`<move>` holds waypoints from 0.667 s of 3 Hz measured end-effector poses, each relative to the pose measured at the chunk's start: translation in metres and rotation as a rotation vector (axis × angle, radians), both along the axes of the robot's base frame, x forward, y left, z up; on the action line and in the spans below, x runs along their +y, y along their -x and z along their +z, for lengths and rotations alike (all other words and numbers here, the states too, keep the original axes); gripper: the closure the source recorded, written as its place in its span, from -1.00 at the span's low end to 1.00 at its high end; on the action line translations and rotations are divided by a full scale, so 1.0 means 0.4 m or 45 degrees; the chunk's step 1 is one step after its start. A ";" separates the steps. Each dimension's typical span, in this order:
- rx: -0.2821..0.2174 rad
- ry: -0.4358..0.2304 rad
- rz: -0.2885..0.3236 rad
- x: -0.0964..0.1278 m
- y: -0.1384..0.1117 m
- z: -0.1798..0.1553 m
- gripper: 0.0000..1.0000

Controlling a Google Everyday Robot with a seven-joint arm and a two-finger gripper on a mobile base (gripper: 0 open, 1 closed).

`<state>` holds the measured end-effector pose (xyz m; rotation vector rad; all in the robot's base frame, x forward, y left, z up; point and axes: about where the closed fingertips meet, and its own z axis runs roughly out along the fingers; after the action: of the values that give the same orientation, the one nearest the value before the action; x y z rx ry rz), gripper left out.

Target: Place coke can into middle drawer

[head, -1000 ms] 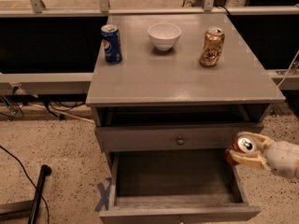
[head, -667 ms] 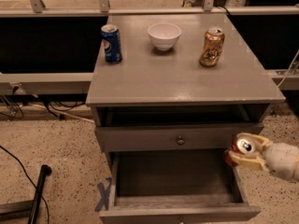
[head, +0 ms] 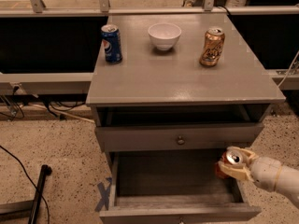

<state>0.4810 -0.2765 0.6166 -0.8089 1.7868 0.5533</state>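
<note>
The end effector [head: 235, 166] is gripping the coke can [head: 232, 158], its fingers closed around the can's body. It is hanging over the right edge of the open middle drawer [head: 173, 183], and has shifted left and lower than a second ago. The can's silver top is facing the camera, hiding its lettering. On the desk [head: 182, 78], the blue can [head: 111, 43] is showing a Pepsi logo; the gold-brown can's [head: 212, 46] writing is unreadable.

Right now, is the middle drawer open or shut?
Open: the middle drawer shows its floor. The gripper holds the coke can at its right wall.
</note>
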 end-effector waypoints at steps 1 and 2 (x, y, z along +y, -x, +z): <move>0.041 -0.021 -0.044 0.007 0.005 -0.078 1.00; 0.082 -0.005 -0.055 0.018 0.005 -0.135 1.00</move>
<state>0.4790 -0.2691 0.5626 -0.7552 1.8573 0.5598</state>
